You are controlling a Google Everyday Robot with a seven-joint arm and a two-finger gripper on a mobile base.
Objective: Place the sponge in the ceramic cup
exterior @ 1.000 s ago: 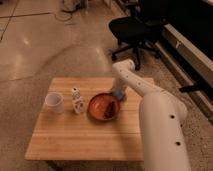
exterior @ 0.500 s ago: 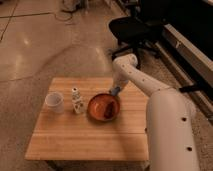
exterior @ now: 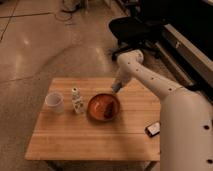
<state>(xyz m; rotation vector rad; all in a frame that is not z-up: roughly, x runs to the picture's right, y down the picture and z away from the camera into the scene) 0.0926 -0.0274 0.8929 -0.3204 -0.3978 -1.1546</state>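
The gripper [exterior: 116, 88] hangs over the table [exterior: 75, 140] near its far edge, clamped on the blue sponge [exterior: 115, 90], just beyond the orange bowl's [exterior: 94, 111] far-right rim. A small white bottle [exterior: 76, 100] stands just left of the bowl. The ceramic cup [exterior: 54, 101] stands upright near the left edge. A dark flat box [exterior: 153, 129] lies at the right edge.

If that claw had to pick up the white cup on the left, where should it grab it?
Probably by the rim, coming straight down from above: the cup stands upright and open-topped, with no handle showing, so its wall can be pinched. The small bottle stands close beside it, so a sideways approach looks cramped. The claw is over the far rim of the orange bowl.
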